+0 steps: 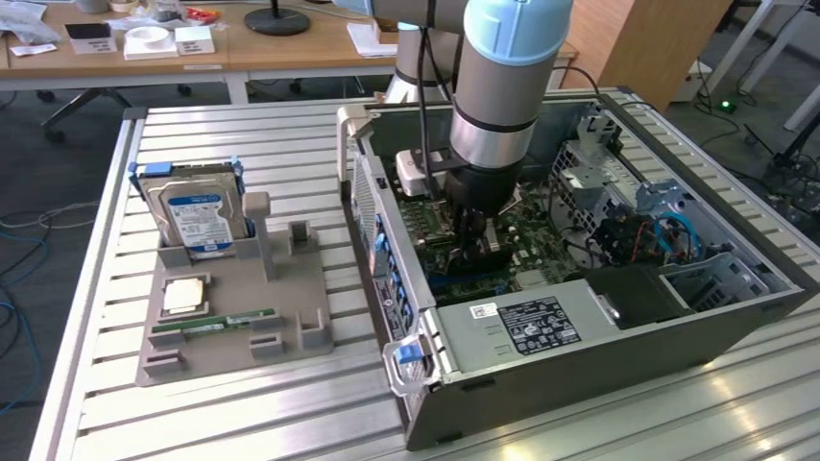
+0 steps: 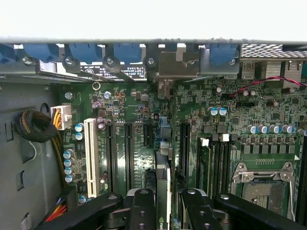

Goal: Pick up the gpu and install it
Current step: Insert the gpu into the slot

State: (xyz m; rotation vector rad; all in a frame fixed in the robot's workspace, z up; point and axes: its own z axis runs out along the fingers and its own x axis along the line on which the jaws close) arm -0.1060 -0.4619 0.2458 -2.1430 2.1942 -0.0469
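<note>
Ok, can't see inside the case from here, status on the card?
Jaws shut on gpu, gripper inside the case. Card on edge over motherboard slots. Nothing blocking visible.

In the exterior view the arm (image 1: 494,86) runs off the top edge, and its bulk hides the tool (image 1: 477,235) tips inside the case (image 1: 577,365). In the wrist view the gpu (image 2: 163,191) shows edge-on between the tool's fingers (image 2: 142,211), cut off by the frame edge; its slot beneath is hidden.
</note>
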